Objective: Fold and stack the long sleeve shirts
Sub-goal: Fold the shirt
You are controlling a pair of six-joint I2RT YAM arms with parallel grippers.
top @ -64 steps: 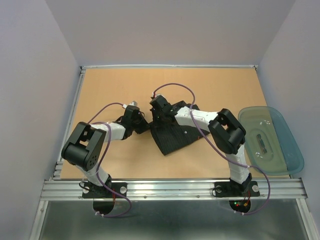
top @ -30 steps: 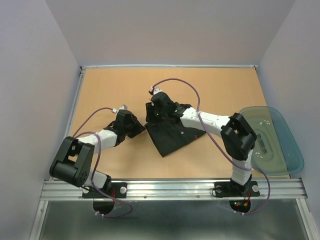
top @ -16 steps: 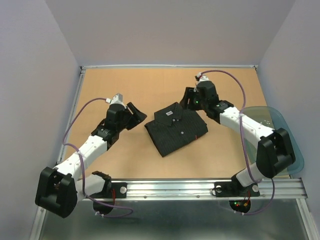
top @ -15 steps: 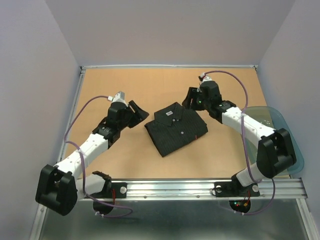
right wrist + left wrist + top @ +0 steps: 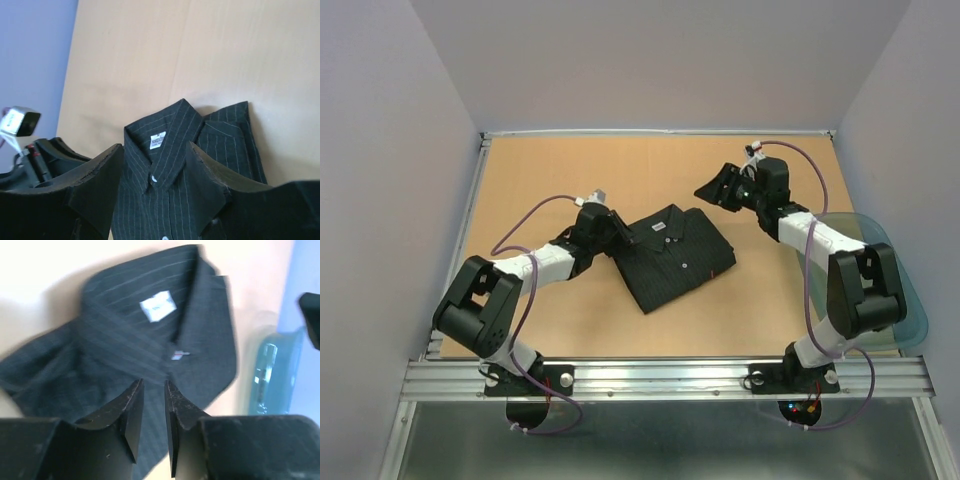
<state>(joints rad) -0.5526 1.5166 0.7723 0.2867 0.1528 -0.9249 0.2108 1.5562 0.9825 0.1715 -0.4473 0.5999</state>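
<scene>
Left gripper [image 5: 617, 233] sits low at the left edge of the black shirt [image 5: 675, 258]. Its two fingers [image 5: 131, 410] are close side by side with only a thin gap, and nothing is pinched in that gap. From above I cannot tell if they touch the cloth. Right gripper [image 5: 713, 188] hangs in the air on the far right side of the shirt, well apart from it. Its fingers [image 5: 95, 175] are spread wide and hold nothing.

The big tan table [image 5: 570, 170] lies under it all. The shirt lies near the middle of the table, folded into a neat block, sleeves tucked away. It is turned a bit, with the collar at the far side and the bottom fold at the near side. Thin pale stripes run down the cloth.

A clear blue-green tray [image 5: 865, 216] sits at the right edge of the table, partly behind the right arm.

A small white label [image 5: 659, 227] shows inside the collar. Just below it, a tiny white button [image 5: 153, 179] sits on the front of the shirt.
</scene>
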